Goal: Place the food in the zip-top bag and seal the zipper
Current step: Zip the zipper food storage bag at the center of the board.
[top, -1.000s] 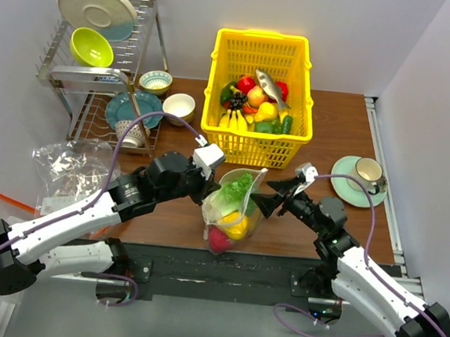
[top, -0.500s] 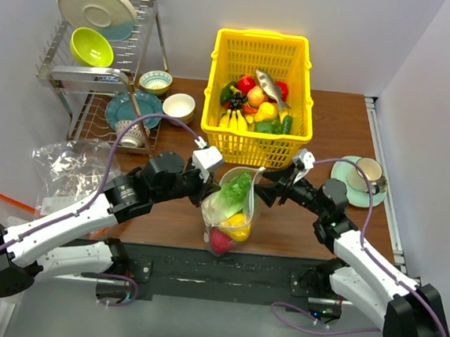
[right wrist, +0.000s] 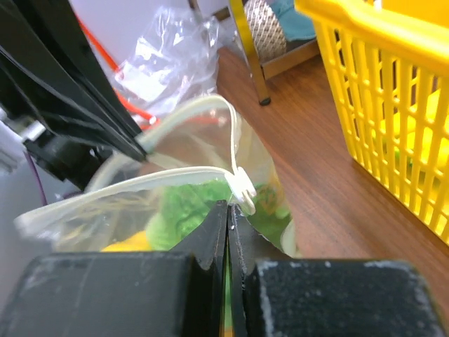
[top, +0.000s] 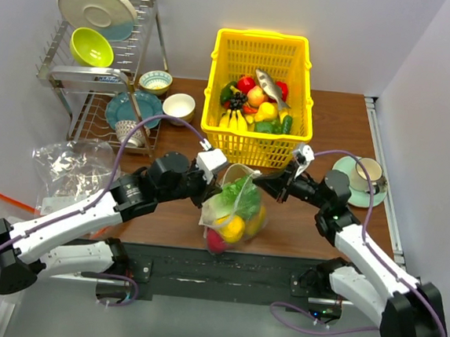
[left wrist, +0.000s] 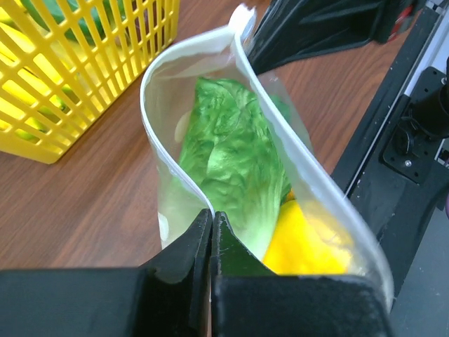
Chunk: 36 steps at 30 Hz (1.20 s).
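The zip-top bag (top: 233, 210) hangs upright between my two grippers over the table's near edge. Inside it are green lettuce (left wrist: 228, 154), a yellow piece (left wrist: 305, 242) and a red piece (top: 217, 239). My left gripper (left wrist: 212, 214) is shut on the bag's left rim. My right gripper (right wrist: 229, 207) is shut on the bag's right end, just under the white end tab of the zipper (right wrist: 175, 177). The zipper's two strips bow apart, so the mouth stands open. In the top view the left gripper (top: 218, 176) and right gripper (top: 260, 179) face each other across the mouth.
A yellow basket (top: 254, 149) holding more toy food stands just behind the bag. A dish rack (top: 99, 71) with plates and bowls is at the back left. Plain clear bags (top: 71, 171) lie at the left. A cup on a saucer (top: 362, 176) sits at the right.
My right gripper moved left to the bag's right end and closed on it. The bag's mouth is no wider than before. My left gripper kept its hold.
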Tool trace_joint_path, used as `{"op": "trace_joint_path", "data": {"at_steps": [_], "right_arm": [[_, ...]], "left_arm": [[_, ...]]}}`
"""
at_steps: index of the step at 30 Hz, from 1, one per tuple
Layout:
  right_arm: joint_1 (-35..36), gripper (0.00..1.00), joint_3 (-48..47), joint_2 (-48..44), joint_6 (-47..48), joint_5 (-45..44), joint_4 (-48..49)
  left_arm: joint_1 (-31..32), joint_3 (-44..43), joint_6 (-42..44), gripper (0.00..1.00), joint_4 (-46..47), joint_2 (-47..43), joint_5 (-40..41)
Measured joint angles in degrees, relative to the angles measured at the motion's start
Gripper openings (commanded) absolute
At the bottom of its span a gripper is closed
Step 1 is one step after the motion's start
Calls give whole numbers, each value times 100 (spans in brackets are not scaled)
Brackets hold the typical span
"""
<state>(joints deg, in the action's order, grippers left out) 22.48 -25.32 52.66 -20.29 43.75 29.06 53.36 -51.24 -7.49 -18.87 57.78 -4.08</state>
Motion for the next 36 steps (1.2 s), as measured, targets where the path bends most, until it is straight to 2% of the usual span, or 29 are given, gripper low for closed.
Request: {"op": "trace_joint_path", "data": {"at_steps": [4, 7, 8, 11, 17, 27, 36], "right_arm": [[13, 0, -481, -787, 90, -529, -1486], [26, 0, -1008, -1172, 201, -962, -2634], [26, 0, -1182, -1263, 243, -1071, -2964], [26, 0, -1541, -1421, 343, -1257, -3735], [22, 0, -1873, -1491, 398, -1279, -4760], [22, 0, -2374, -1574, 439, -1209, -5772], [22, 0, -2625, -1604, 505, -1102, -6148]], "left_arm": [[0, 0, 94, 17, 11, 37, -127], [0, -7, 188, 30, 44, 35, -221], [0, -13, 251, 45, 39, 33, -243], [0, -142, 417, 75, -31, 33, -328], [0, -892, 588, 81, -103, 28, -568], [50, -2035, 1351, 78, 142, 343, -1401], [557, -2551, 2826, 63, 37, 1392, -2015]]}}
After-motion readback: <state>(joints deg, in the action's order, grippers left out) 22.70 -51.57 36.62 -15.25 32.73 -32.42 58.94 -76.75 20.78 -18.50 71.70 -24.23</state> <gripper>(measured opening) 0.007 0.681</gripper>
